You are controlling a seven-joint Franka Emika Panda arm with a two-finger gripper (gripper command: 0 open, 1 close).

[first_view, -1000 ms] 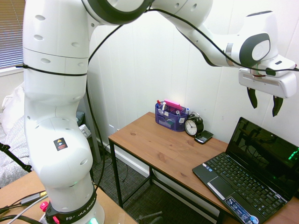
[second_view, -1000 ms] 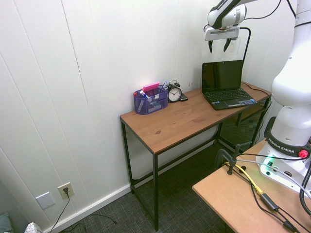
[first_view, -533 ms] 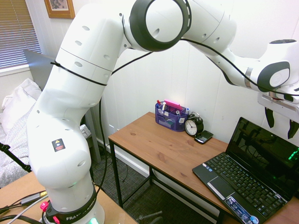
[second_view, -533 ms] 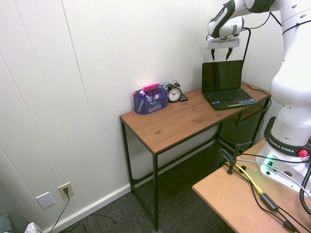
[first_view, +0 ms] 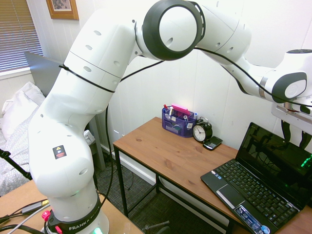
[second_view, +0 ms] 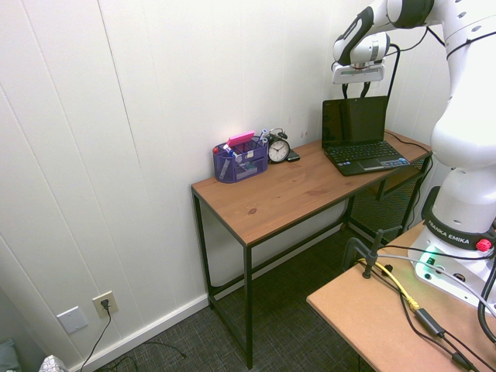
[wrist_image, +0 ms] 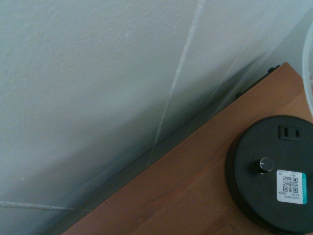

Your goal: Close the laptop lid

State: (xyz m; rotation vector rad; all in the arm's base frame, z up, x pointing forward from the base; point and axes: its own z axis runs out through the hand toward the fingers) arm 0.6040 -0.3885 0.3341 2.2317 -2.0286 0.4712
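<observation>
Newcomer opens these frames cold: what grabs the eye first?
The big white arm fills the first exterior view, arching over the wooden desk. Its end effector hangs just above the top edge of the upright laptop lid at the desk's far end. Beside the laptop stand a black alarm clock and a blue mesh organizer.

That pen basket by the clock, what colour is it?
Blue-purple mesh basket, clearest in the first exterior view.

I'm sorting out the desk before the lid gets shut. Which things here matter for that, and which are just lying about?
Part of the job:
- laptop lid, upright and open
- keyboard base
- tool, above the lid's top edge

Lying about:
- blue mesh organizer
- alarm clock
- small black phone
- round black device, wrist view only
</observation>
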